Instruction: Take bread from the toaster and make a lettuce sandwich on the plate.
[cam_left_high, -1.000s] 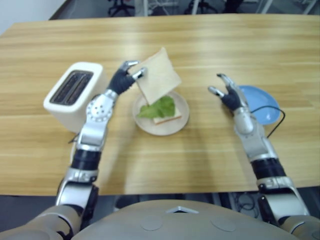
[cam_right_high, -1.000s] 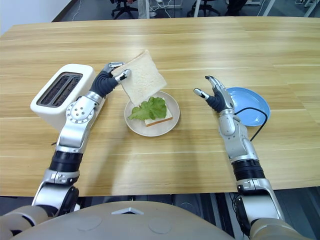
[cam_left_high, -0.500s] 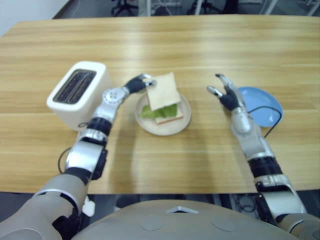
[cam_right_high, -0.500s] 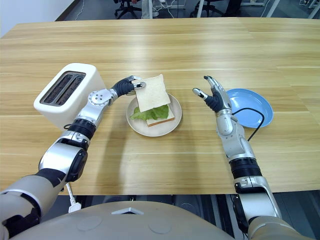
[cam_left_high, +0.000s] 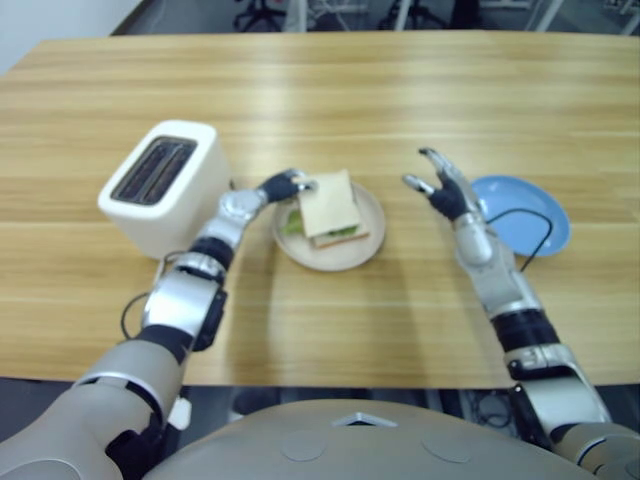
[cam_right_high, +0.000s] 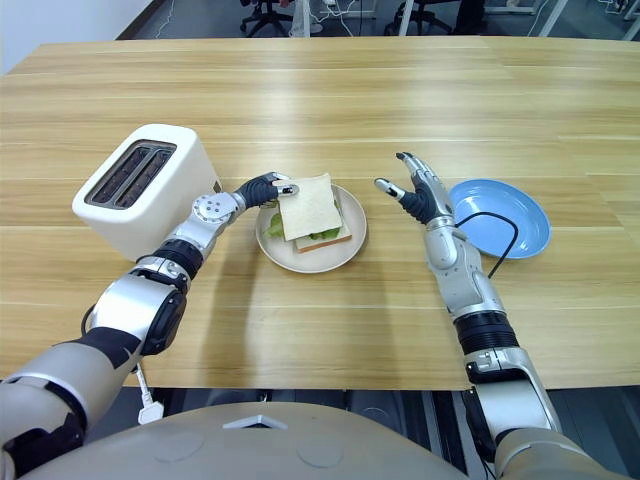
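A white bread slice (cam_right_high: 309, 207) lies on green lettuce (cam_right_high: 272, 226) and a lower slice, stacked on the beige plate (cam_right_high: 312, 258) at the table's middle. My left hand (cam_right_high: 264, 188) sits at the plate's left rim, its fingers still pinching the top slice's far-left corner. The white toaster (cam_right_high: 139, 189) stands to the left with both slots empty. Over bare wood to the right of the plate, my right hand (cam_right_high: 415, 192) hovers with fingers spread and holds nothing.
A blue plate (cam_right_high: 500, 217) lies at the right, with a black cable (cam_right_high: 499, 237) looping across it. The toaster's cord hangs off the table's front edge at the left. Wide bare wood stretches behind and in front of the plates.
My left hand has lowered the top bread slice from a tilted hold above the plate down flat onto the lettuce. The right hand has stayed nearly in place.
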